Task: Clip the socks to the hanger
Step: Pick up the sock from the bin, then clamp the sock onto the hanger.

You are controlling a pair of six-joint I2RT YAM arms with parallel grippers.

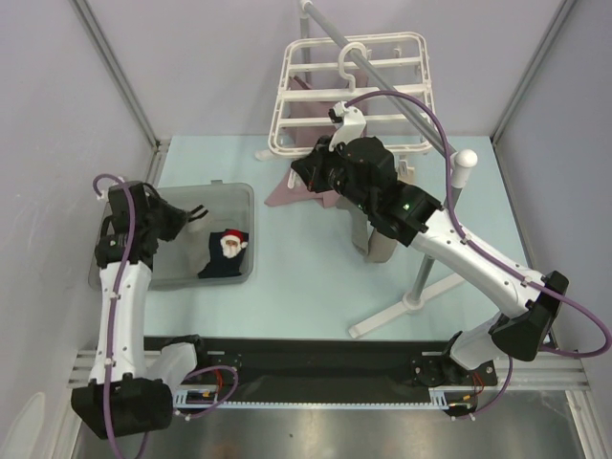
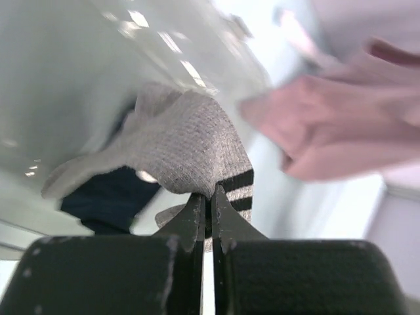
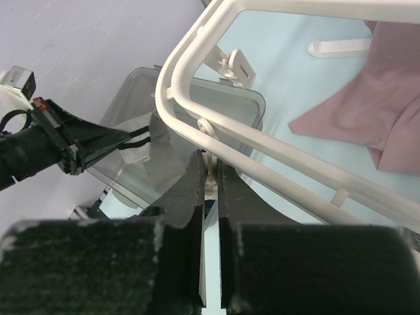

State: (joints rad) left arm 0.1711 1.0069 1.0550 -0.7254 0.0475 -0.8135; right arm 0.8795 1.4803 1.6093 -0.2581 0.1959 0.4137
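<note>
The left gripper (image 2: 209,194) has its two black fingers pressed together on the cuff of a light grey knitted sock (image 2: 177,141), right beside the cuff's two black stripes. The sock droops from the fingertips over a translucent grey plastic bin (image 1: 241,195), which sits on the pale blue table (image 1: 306,287) against its left edge. Whether the sock's lower end touches the bin's floor cannot be told. A dark navy sock with a red-and-white Santa figure (image 1: 226,256) lies in the bin's near right corner.

The right gripper (image 3: 209,165) is also closed, and it pinches a small white plastic clip (image 3: 209,188) that dangles under the near left corner of the white plastic rectangular drying hanger (image 3: 197,65). The hanger hangs by its hook from the slanted bar of a grey metal pole stand (image 1: 411,110), above the middle of the table's far edge. A mauve-pink cloth (image 3: 367,111) hangs below the hanger, and its lower end spreads on the table near the far edge. The two grippers are well apart, with the bin's right wall between them.
</note>
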